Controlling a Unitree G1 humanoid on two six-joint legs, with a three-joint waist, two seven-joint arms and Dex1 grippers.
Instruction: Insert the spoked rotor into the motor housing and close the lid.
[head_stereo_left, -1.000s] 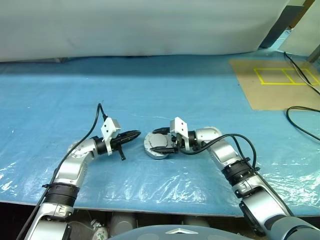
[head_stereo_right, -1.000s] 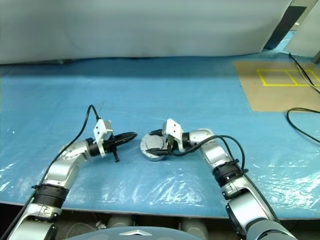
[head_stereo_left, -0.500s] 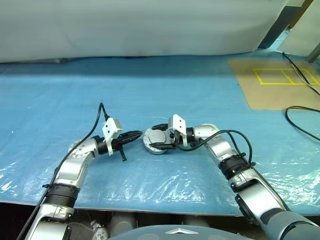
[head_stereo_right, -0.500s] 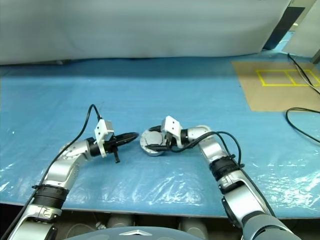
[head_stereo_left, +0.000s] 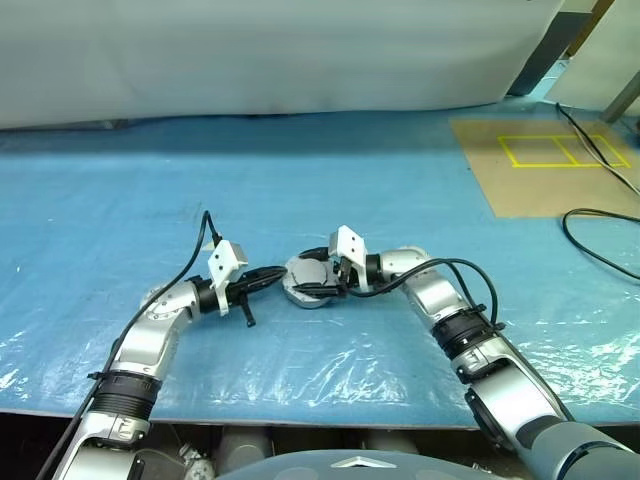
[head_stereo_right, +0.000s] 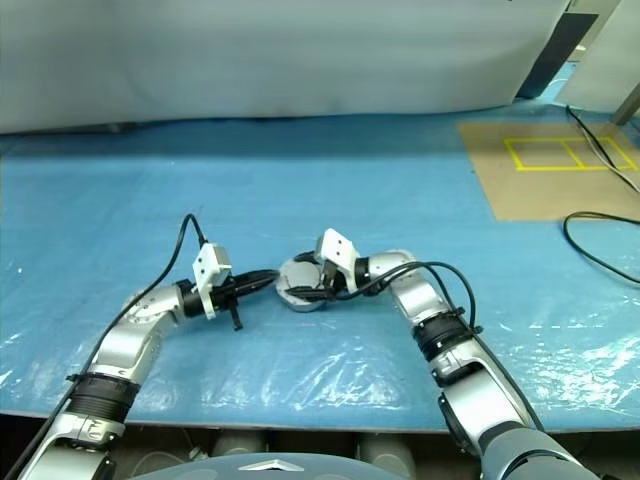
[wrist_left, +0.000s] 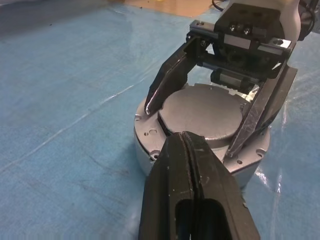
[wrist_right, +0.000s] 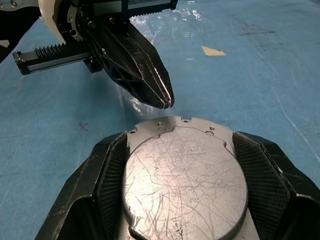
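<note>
The right gripper (wrist_right: 182, 200) stood spread wide, its two black fingers (wrist_left: 167, 80) straddling the lid (wrist_right: 185, 187), one pressed against each side of it. The lid sat on top of the motor housing (wrist_left: 150, 137), which rested on the blue plastic-covered table (head_stereo_left: 320, 190) in front of the robot. The spoked rotor could not be seen; presumably it lay under the lid.

The left gripper (head_stereo_left: 268, 275) was pinched shut and empty, its tip just beside the housing's rim.

The main risk looked to be the lid seating crooked: pressure from the two fingers could tilt it or slide the whole housing on the slick plastic. The closed left tip, so near, might nudge the housing off line.

Well apart lay a cardboard sheet (head_stereo_left: 545, 175) with yellow tape, crossed by black cables (head_stereo_left: 600, 225). Nothing else crowded the work.
</note>
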